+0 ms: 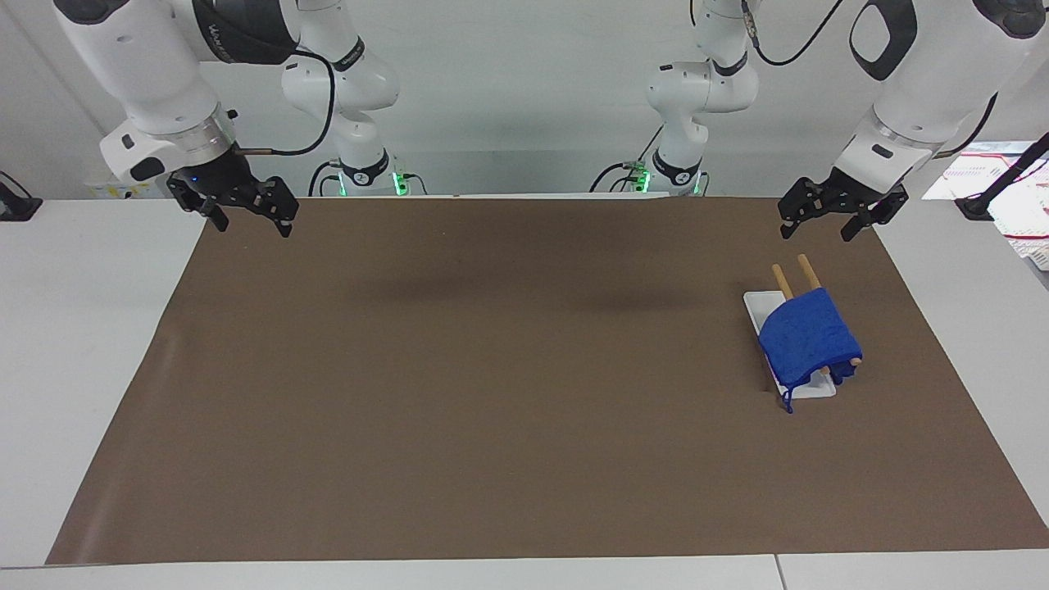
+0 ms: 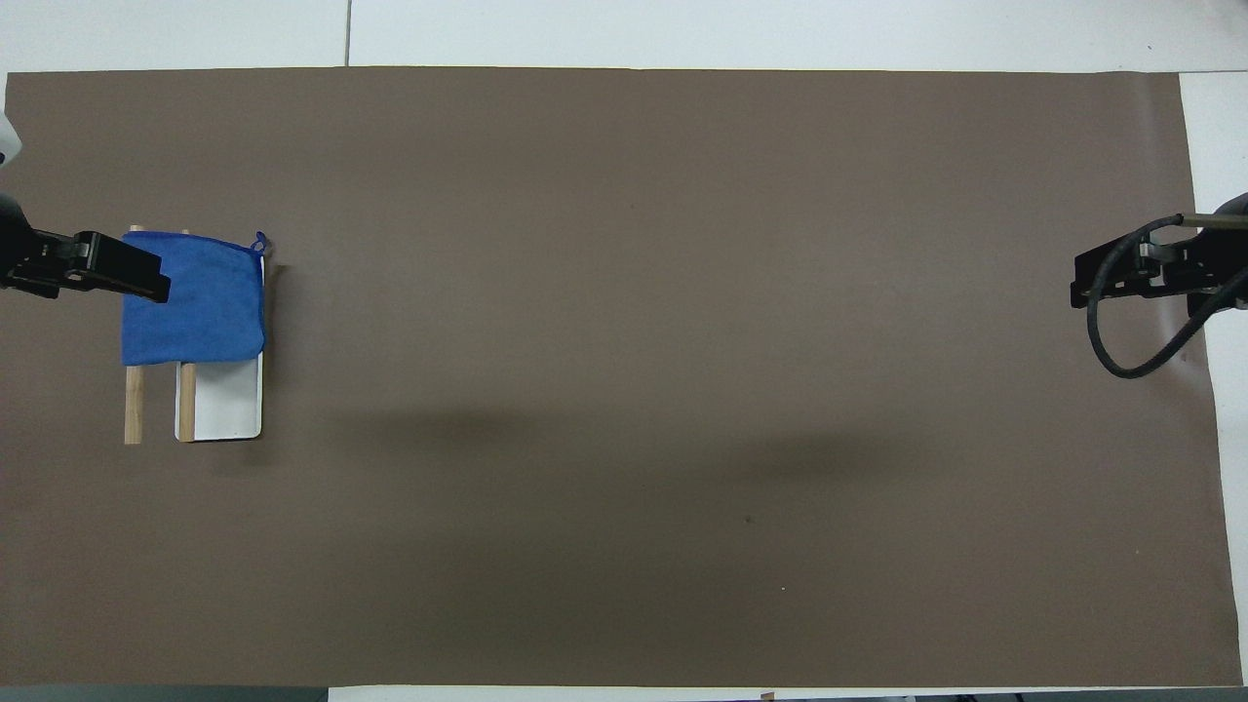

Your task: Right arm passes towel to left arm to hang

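Facing view: the towel (image 1: 807,336) drapes over two wooden rods (image 1: 791,276) on a white base (image 1: 758,303) near the left arm's end of the table, so hanging looks done. The left gripper (image 1: 829,215) hangs empty above the table's robot-side edge, fingers apart. The right gripper (image 1: 246,209) waits spread over the other robot-side corner.

Overhead view: the towel (image 2: 200,307) covers the rods' (image 2: 134,405) farther half; the left gripper (image 2: 107,276) overlaps its edge from above.

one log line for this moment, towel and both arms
towel: draped on wooden rack, free | left gripper: raised, open, empty | right gripper: raised at its end of brown mat, open, empty
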Motion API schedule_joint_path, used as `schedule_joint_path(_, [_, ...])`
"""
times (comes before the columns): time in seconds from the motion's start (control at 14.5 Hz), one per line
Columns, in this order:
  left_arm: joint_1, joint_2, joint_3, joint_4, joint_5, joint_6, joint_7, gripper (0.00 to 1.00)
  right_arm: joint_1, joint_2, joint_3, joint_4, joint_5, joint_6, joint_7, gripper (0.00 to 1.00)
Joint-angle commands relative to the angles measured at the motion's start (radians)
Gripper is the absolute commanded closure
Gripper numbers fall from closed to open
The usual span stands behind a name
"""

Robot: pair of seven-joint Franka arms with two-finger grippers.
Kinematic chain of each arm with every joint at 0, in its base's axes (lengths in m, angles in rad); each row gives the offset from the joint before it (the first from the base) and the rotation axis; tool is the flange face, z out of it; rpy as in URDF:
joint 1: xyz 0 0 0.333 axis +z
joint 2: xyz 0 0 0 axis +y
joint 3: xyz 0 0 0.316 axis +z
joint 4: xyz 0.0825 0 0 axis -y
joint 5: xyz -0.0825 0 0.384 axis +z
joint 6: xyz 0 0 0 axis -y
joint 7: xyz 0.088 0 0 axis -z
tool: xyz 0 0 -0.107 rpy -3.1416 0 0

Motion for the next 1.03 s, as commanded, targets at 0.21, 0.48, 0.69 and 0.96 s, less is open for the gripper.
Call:
schedule_joint_path(0.21, [-0.002,-0.008,0.020,-0.008,0.008,0.017,0.011,0.00,-0.010,-0.026,0.004,-0.030,0.001,0.008,-0.023,0.00])
schedule_joint_path(0.48, [-0.002,-0.017,0.020,-0.027,0.008,0.015,0.010,0.00,-0.010,-0.026,0.004,-0.030,0.001,0.008,-0.023,0.00])
schedule_joint_path(0.69, [-0.001,-0.017,0.020,-0.027,0.008,0.015,0.010,0.00,-0.010,-0.026,0.004,-0.030,0.001,0.008,-0.023,0.00])
schedule_joint_path(0.96, [-0.001,-0.017,0.020,-0.027,0.008,0.015,0.010,0.00,-0.010,-0.026,0.004,-0.030,0.001,0.008,-0.023,0.00])
